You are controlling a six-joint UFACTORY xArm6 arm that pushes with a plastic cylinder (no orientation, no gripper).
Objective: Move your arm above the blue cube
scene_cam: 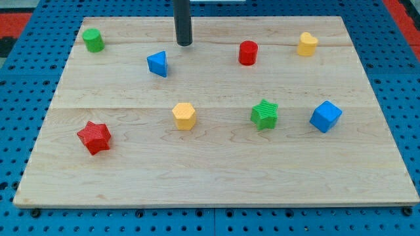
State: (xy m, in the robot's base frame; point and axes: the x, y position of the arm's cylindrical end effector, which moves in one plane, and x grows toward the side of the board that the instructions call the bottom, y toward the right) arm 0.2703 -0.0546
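Tip far from target block.
The tip (184, 43) stands far-left; the blue cube (325, 116) sits near-right, one corner nearest the viewer, no long axis; rod carries no jaws.

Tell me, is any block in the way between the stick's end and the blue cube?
Nearly. My tip is at the view's top; the blue cube sits at lower right. A straight slide passes between the red cylinder and the green star, close to both, touching neither as far as visible.
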